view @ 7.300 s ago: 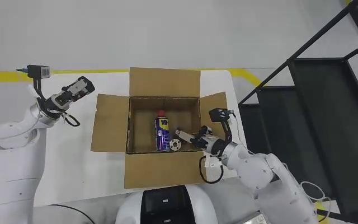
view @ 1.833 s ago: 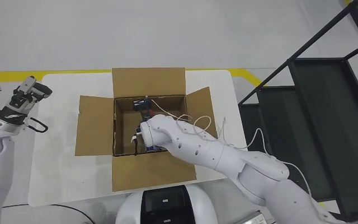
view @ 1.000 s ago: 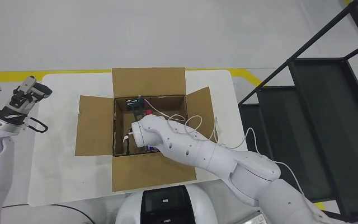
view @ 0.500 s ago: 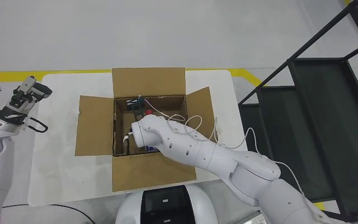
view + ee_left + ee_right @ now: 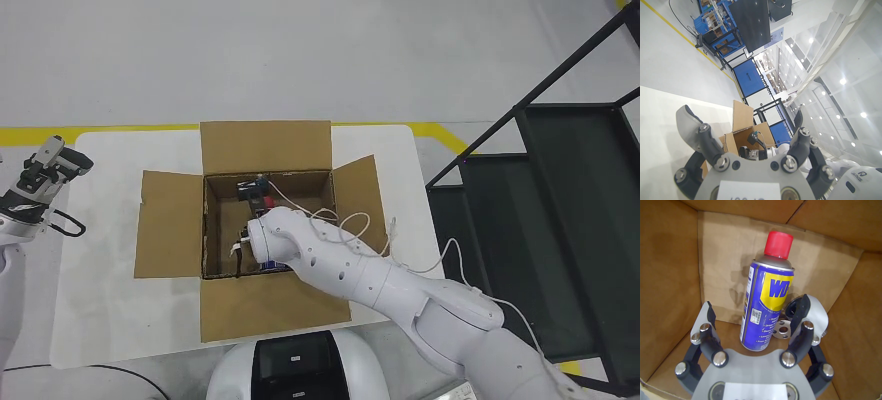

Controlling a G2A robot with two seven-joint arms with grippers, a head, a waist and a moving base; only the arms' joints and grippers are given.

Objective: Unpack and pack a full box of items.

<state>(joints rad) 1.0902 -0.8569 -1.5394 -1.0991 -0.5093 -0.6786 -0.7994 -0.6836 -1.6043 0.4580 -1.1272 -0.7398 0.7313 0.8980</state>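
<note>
The right arm, formerly beside the box, is now reaching down into it, holding the right claw spread either side of the ungripped spray can inside, suggesting extraction is starting; the left claw is idling spread, well apart.

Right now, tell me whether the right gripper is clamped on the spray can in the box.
No, the right gripper is open, its fingers spread to either side of the spray can with a gap visible.

Blue lettering on yellow, a barcode and small white print on the spray can.
</note>
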